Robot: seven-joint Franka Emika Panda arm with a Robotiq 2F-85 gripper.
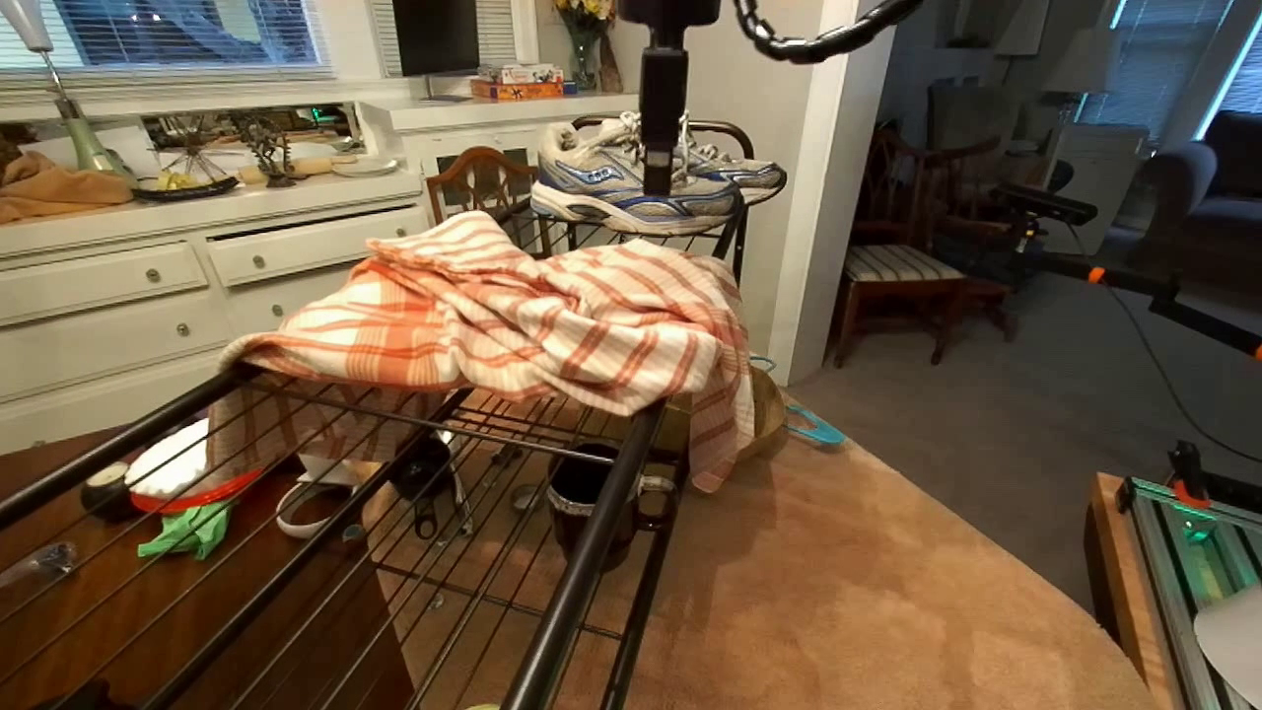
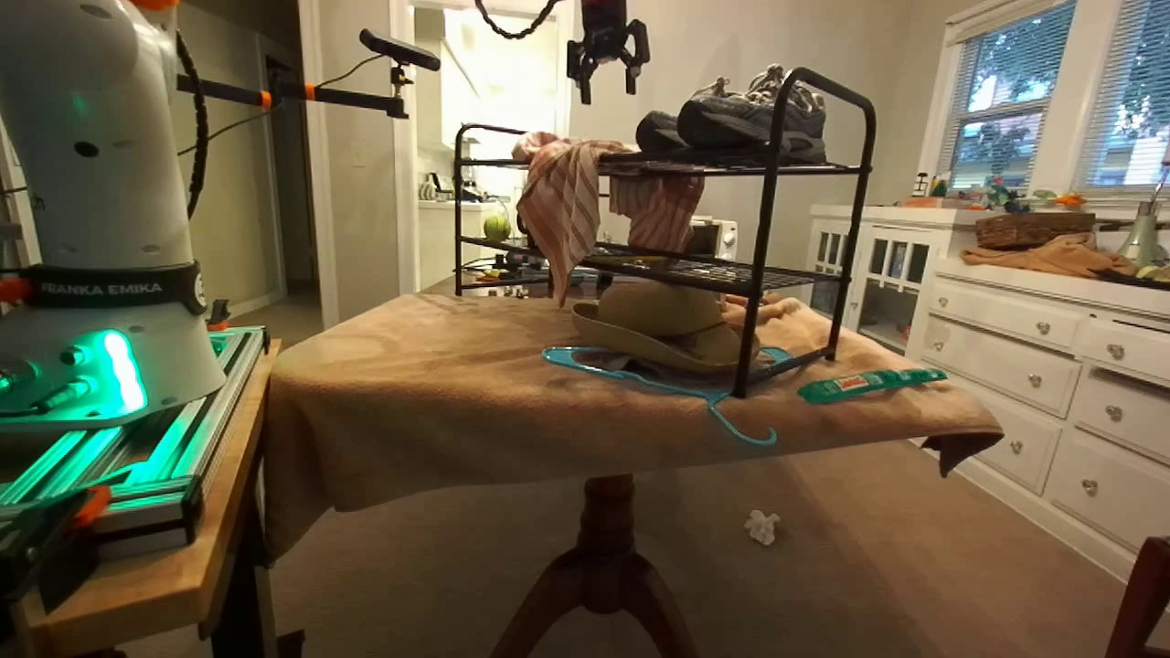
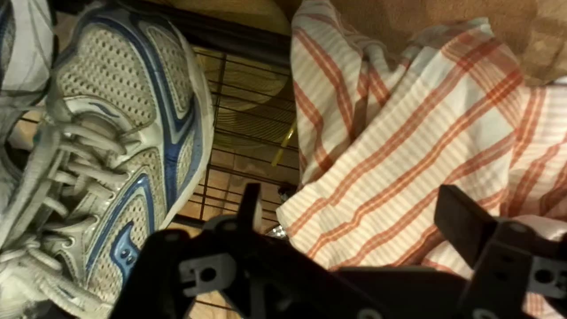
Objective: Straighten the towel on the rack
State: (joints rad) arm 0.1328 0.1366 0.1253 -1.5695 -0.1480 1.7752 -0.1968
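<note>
Stout black rails of the rack [image 1: 570, 592] come closest to the lens in an exterior view, lower than the pincer [image 2: 608, 96] and past the striped towel [image 1: 532, 316] from it. That pincer hangs above the rack with its fingers [image 3: 463, 221] spread wide, holding nothing and apart from everything below. The towel lies beneath it, most of the bulk on the side away from the running shoes [image 2: 731, 123]; in the wrist view one finger shows against the folds, the other against bare grid [image 3: 248, 133] beside them. Bunched as it is, its long axis seems to run crosswise over both long rails, an end drooping on either side, so the next move probably calls for a descent with a slight shift off the shoes, then a pinch and a pull along that line. On the pincer's opposite flank, the nearer shoe [image 3: 119, 155] could be knocked by a low finger. Farther beneath, below the rack's top, sit a hat [image 2: 649, 315] and a dark mug [image 1: 577, 528], likely out of the way.
</note>
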